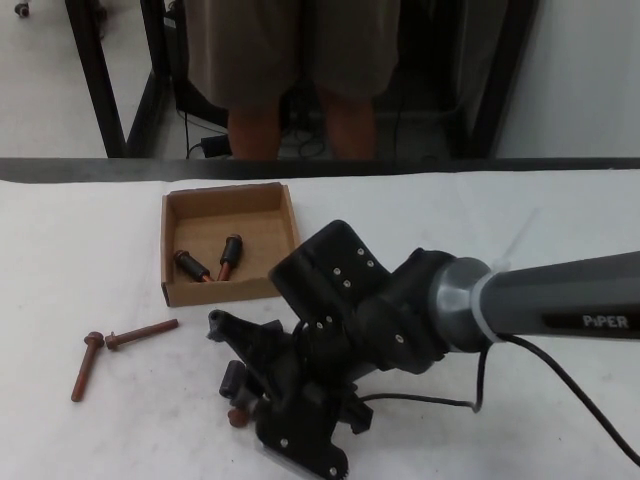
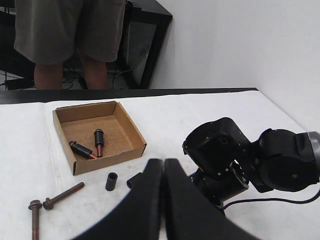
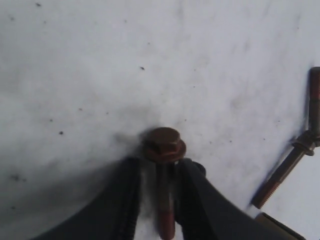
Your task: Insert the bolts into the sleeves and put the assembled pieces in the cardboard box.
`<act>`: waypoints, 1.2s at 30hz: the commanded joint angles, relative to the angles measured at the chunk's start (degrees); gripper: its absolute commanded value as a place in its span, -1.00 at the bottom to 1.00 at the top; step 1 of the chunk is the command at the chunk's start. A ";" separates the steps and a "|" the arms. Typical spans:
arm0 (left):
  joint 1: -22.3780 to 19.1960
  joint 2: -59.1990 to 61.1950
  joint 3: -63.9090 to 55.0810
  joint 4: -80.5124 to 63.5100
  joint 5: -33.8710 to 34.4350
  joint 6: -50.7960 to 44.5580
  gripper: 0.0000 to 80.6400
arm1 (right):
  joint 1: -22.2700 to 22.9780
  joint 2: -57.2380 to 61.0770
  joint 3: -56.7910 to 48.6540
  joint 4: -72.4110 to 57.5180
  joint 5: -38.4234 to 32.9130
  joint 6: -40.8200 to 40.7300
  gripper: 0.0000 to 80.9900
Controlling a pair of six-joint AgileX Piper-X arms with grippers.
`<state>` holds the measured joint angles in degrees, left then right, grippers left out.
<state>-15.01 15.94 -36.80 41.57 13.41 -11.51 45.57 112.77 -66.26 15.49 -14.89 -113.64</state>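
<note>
- Right gripper (image 3: 160, 172) is down at the bench (image 1: 80, 230), its fingers (image 3: 122, 200) parted astride a rusty bolt (image 3: 163, 144) lying flat, with a pale gap beside the shank
- Left gripper (image 2: 163, 165) hangs above the bench, closed on nothing
- Cardboard box (image 1: 225, 192) holds two assembled pieces (image 1: 192, 265)
- Two loose bolts (image 1: 142, 333) lie near its front left corner
- A black sleeve (image 2: 111, 181) stands just before the box
</note>
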 commanded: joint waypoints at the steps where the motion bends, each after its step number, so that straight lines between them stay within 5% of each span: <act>1: -0.30 -0.40 0.06 -0.23 -0.45 -0.02 -0.98 | 0.06 1.78 -0.75 -0.08 -0.40 -0.90 -0.36; 13: -0.30 -0.40 0.06 -0.23 -0.45 -0.02 -0.98 | 0.07 3.51 -3.17 1.28 1.18 -0.78 -0.38; 28: -0.30 -0.40 0.06 -0.23 -0.45 -0.02 -0.98 | 0.20 3.38 -3.17 6.96 5.20 -0.62 -1.00; 36: -0.30 -0.40 0.06 -0.23 -0.45 -0.02 -0.98 | 2.67 0.57 -3.17 4.76 6.28 23.07 -1.00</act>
<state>-15.01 15.94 -36.80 41.57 13.41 -11.51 48.57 112.70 -69.40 19.59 -8.15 -92.68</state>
